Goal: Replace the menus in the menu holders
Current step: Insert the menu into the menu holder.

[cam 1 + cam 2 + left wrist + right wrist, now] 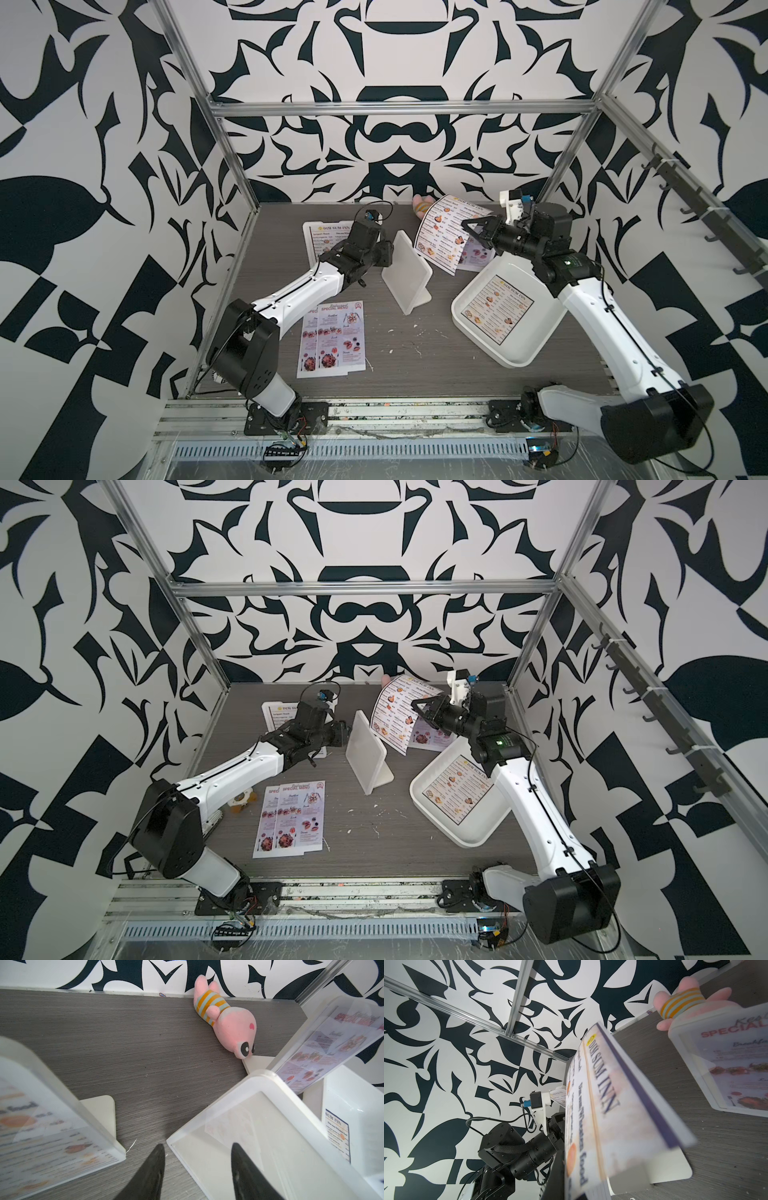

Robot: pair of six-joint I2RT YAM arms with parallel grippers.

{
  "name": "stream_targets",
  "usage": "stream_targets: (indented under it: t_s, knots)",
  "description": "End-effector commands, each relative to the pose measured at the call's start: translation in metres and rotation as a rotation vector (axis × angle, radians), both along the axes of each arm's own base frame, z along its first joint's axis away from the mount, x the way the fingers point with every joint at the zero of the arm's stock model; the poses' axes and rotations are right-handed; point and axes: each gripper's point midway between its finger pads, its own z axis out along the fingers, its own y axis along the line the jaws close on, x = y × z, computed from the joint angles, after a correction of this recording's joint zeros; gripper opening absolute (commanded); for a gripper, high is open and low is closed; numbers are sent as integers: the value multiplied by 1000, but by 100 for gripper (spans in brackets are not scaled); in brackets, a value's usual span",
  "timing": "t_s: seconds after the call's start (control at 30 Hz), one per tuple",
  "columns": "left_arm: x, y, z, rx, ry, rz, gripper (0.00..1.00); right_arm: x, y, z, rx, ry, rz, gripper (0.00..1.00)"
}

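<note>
The right gripper (472, 232) is pinched closed on a curling, glossy DIM SUM INN menu (436, 239) held aloft; the sheet is blurred in the right wrist view and covers part of the far-right holder (726, 1053), which carries a lavender SPECIAL MENU; the left arm cuts off the far-left holder (316, 239); the left gripper (197, 1145) stands half-wide at a rounded corner of the empty, frosted-plastic middle holder (405, 274), contact unclear; two lavender sheets (336, 338) overlap on the grey woodgrain table (415, 365); a bordered menu (496, 309) lies in the rounded white tray (458, 319).
</note>
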Motion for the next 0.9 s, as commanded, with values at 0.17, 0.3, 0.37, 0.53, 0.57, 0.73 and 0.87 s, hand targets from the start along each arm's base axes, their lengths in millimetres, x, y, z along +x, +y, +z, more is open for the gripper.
stream_targets:
  t_s: [0.17, 0.3, 0.37, 0.53, 0.57, 0.73, 0.87]
  knots:
    - [1, -1, 4, -1, -14, -13, 54, 4, 3, 10, 23, -52, 19, 0]
    - [1, -2, 4, -4, -14, -17, 54, 7, 2, 12, 19, -53, 16, 0]
    - [1, -3, 5, -8, -13, -22, 54, 8, 3, 10, 16, -46, 16, 0]
    - [-2, -6, 7, -6, -19, -41, 53, 14, 3, 1, 4, -28, 12, 0]
    - [-2, -7, 7, -3, -19, -45, 53, 15, 2, 1, 3, -30, 10, 0]
    - [-2, -7, 9, -2, -26, -50, 53, 17, 1, 5, -23, -50, 4, 0]
    - [-4, -8, 9, -1, -25, -57, 53, 20, 0, 5, -48, -57, -1, 0]
